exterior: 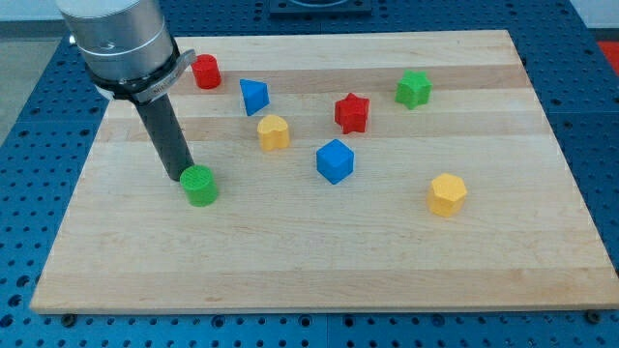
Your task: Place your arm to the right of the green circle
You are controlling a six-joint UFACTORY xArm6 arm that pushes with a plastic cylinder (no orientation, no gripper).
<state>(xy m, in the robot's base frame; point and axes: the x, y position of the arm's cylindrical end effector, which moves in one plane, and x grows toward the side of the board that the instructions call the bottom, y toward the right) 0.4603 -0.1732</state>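
The green circle (pixel 201 185) is a short green cylinder on the wooden board (pixel 319 261), left of centre. My tip (pixel 181 178) rests on the board just at the view's left of the green circle, touching or almost touching its upper left side. The dark rod rises from there up and to the left into the grey arm body at the view's top left.
A red cylinder (pixel 205 72), a blue triangle block (pixel 253 97), a yellow block (pixel 274 132), a blue cube (pixel 335 160), a red star (pixel 352 113), a green star-like block (pixel 413 89) and a yellow hexagon (pixel 447 194) lie on the board.
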